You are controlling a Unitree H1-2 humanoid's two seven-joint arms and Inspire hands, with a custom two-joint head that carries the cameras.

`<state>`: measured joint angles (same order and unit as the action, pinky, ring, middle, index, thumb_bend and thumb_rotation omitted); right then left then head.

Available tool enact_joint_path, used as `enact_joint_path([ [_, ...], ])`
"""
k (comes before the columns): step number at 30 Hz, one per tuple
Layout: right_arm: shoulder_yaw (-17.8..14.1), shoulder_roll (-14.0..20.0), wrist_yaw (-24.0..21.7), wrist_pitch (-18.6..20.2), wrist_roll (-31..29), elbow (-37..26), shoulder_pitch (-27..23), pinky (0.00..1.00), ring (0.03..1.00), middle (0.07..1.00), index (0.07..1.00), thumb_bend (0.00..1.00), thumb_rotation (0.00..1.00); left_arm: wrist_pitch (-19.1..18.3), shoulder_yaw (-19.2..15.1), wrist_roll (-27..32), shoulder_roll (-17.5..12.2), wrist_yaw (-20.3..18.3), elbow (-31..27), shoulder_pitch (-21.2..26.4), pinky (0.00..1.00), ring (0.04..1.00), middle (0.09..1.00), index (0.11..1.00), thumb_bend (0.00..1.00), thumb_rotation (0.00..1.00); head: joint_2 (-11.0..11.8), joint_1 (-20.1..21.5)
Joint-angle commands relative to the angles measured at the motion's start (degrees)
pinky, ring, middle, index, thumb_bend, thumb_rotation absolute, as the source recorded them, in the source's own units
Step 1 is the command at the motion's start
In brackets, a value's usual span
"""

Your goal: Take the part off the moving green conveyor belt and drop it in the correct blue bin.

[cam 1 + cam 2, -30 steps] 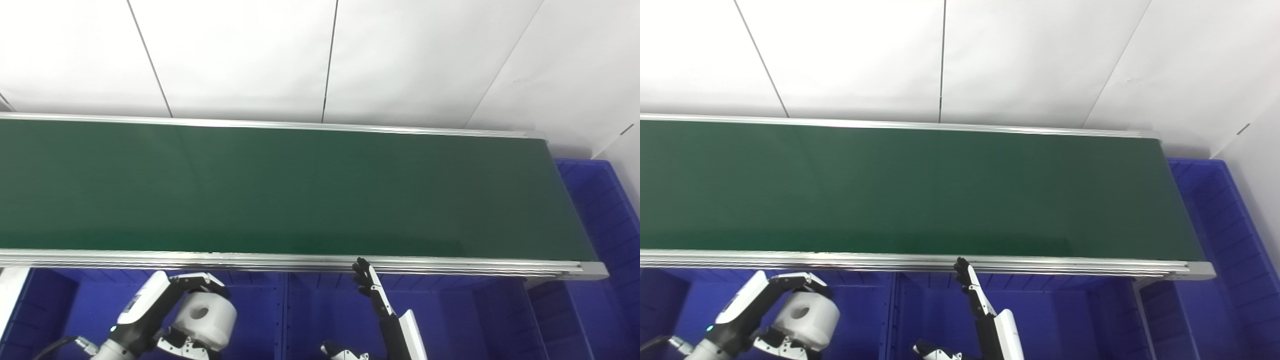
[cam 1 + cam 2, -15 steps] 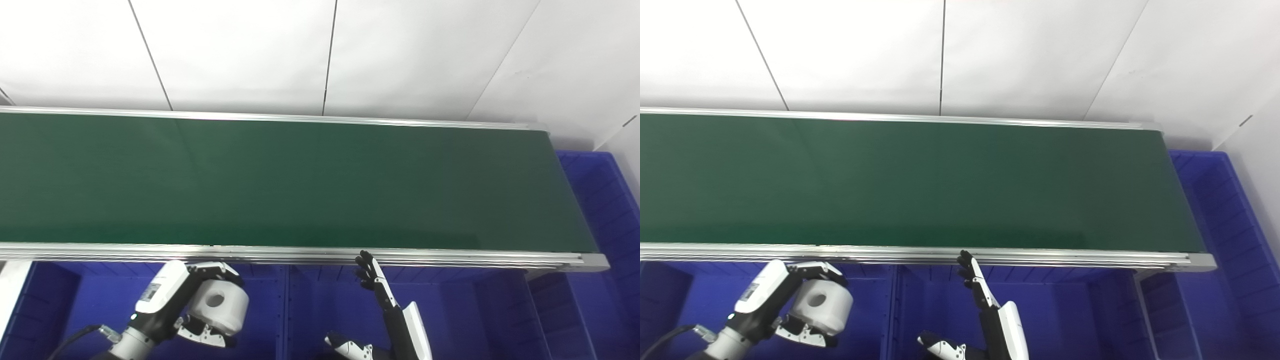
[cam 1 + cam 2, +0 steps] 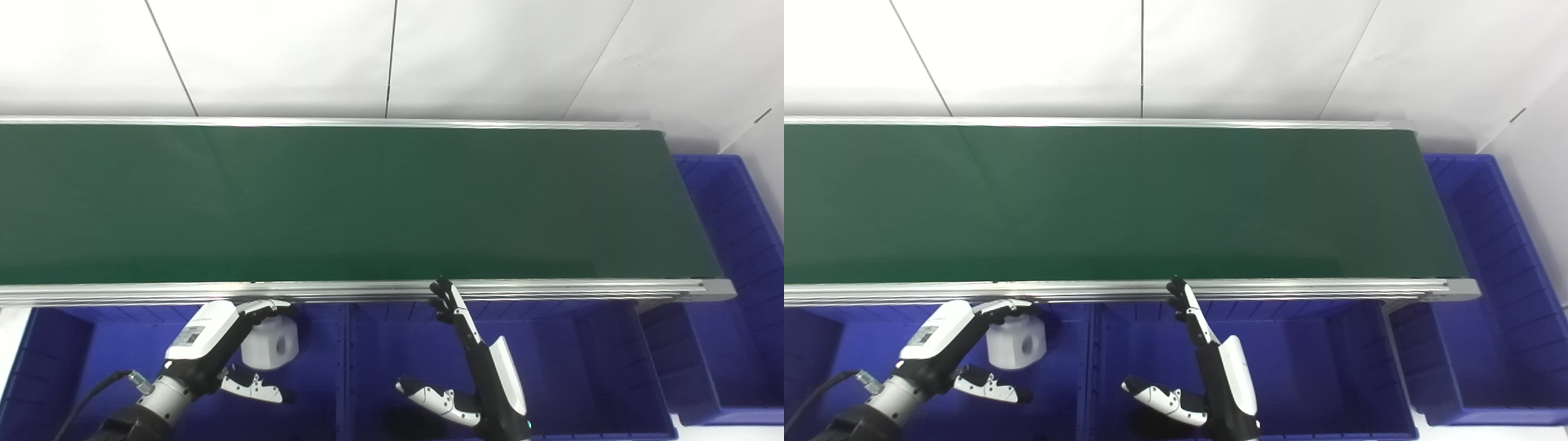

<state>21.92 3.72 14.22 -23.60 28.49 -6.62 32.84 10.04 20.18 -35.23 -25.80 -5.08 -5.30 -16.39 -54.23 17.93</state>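
The white part, a rounded block with a hole in its side, is inside the left blue bin below the belt's near rail. My left hand is over that bin. Its fingers reach across the top of the part while its thumb is spread well away, so the hand is open and not gripping. My right hand is open over the middle blue bin, with its fingers pointing up to the rail. The green conveyor belt carries nothing.
A third blue bin stands past the belt's right end. The belt's metal near rail runs just above both hands. White wall panels rise behind the belt.
The camera has tilted down, so the belt sits higher in the picture. My left hand has opened, with the thumb swung away, and the white part has turned and left the grasp, into the left bin.
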Motion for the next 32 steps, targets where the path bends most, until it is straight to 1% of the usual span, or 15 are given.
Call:
enact_joint_path([
  [1, -0.3, -0.7, -0.4, -1.2, -0.4, -1.9, 0.0, 0.84, 0.869, 0.930, 0.984, 0.69, 0.59, 0.7, -0.9, 0.5, -0.2, -0.2, -1.8, 0.3, 0.69, 0.772, 0.805, 0.771, 0.74, 0.40, 0.2, -0.1],
  [3, -0.5, -0.8, -0.6, -1.2, -0.4, -1.9, 0.1, 0.83, 0.865, 0.930, 0.983, 0.69, 0.59, 1.4, -1.3, 1.1, 0.0, -0.3, -1.9, 0.2, 0.68, 0.770, 0.805, 0.772, 0.75, 0.43, 0.2, -0.1],
  [6, -0.6, -0.8, -0.5, -1.9, -0.1, -1.6, 0.2, 0.83, 0.869, 0.932, 0.983, 0.69, 0.59, 2.9, -2.0, 6.0, 0.0, -1.8, -2.5, -0.5, 0.69, 0.780, 0.810, 0.782, 0.77, 0.48, 0.8, -0.3],
  [7, -0.6, -0.7, -0.6, -1.9, 0.0, -1.6, 0.3, 0.83, 0.870, 0.932, 0.983, 0.69, 0.59, 4.4, -2.3, 9.5, 0.2, -2.4, -2.5, -0.8, 0.70, 0.782, 0.811, 0.783, 0.78, 0.48, 1.2, -0.6],
  [8, -0.6, -0.7, -0.7, -1.8, 0.0, -1.7, 0.4, 0.84, 0.874, 0.934, 0.985, 0.69, 0.59, 5.6, -2.6, 12.9, 0.4, -2.9, -2.7, -1.3, 0.69, 0.781, 0.809, 0.783, 0.77, 0.44, 1.2, -0.6],
  [10, -0.6, -0.7, -1.0, -1.5, -0.2, -1.9, 0.6, 0.84, 0.880, 0.935, 0.983, 0.69, 0.59, 9.5, -2.8, 19.9, 1.1, -3.8, -2.6, -2.3, 0.71, 0.788, 0.814, 0.791, 0.78, 0.45, 1.5, -0.8],
  [11, -0.7, -0.8, -1.2, -1.3, -0.2, -1.9, 0.8, 0.85, 0.890, 0.939, 0.981, 0.69, 0.59, 11.2, -2.8, 23.0, 1.4, -4.3, -2.7, -2.8, 0.71, 0.793, 0.822, 0.801, 0.77, 0.45, 1.5, -0.9],
  [13, -0.7, -0.8, -1.7, -0.5, -0.2, -2.1, 1.0, 0.84, 0.896, 0.942, 0.974, 0.71, 0.60, 13.5, -2.9, 28.4, 2.2, -5.3, -3.1, -3.9, 0.73, 0.813, 0.834, 0.813, 0.75, 0.43, 1.6, -1.0],
  [14, -0.7, -0.8, -2.0, 0.1, -0.2, -2.3, 1.1, 0.84, 0.897, 0.942, 0.973, 0.72, 0.60, 14.1, -3.1, 30.2, 2.7, -5.5, -3.4, -4.5, 0.74, 0.815, 0.835, 0.814, 0.75, 0.43, 1.6, -1.0],
  [16, -0.8, -0.7, -2.6, 0.8, -0.1, -2.5, 1.3, 0.83, 0.901, 0.949, 0.976, 0.72, 0.61, 14.7, -3.7, 32.0, 3.7, -5.6, -3.8, -5.7, 0.75, 0.823, 0.845, 0.829, 0.76, 0.43, 2.0, -1.2],
  [19, -0.9, -0.7, -3.1, 0.8, -0.6, -2.5, 1.6, 0.83, 0.894, 0.951, 0.978, 0.73, 0.60, 16.0, -4.6, 34.0, 5.1, -5.8, -2.8, -6.9, 0.78, 0.854, 0.881, 0.874, 0.76, 0.42, 2.4, -1.6],
  [23, -1.1, -0.9, -3.2, 0.2, -0.9, -2.2, 1.8, 0.83, 0.884, 0.947, 0.975, 0.73, 0.59, 16.0, -5.7, 37.5, 6.8, -6.4, -2.0, -8.3, 0.82, 0.868, 0.897, 0.889, 0.77, 0.40, 2.8, -1.9],
  [27, -1.3, -1.0, -3.4, 0.5, -0.7, -2.3, 2.0, 0.82, 0.883, 0.948, 0.977, 0.73, 0.59, 16.6, -7.2, 38.9, 8.3, -6.8, -1.2, -9.3, 0.86, 0.885, 0.918, 0.903, 0.78, 0.41, 3.1, -2.3],
  [30, -1.4, -1.0, -3.6, 0.3, -0.9, -1.9, 2.0, 0.82, 0.881, 0.949, 0.977, 0.72, 0.59, 16.9, -8.4, 40.0, 9.4, -7.7, -0.4, -9.8, 0.85, 0.889, 0.920, 0.909, 0.77, 0.41, 3.9, -3.0],
  [32, -1.5, -1.0, -3.6, 0.1, -1.0, -1.6, 1.9, 0.82, 0.879, 0.949, 0.976, 0.73, 0.59, 16.9, -9.4, 39.8, 10.2, -8.0, -0.1, -10.2, 0.85, 0.893, 0.932, 0.927, 0.77, 0.42, 4.2, -3.5],
])
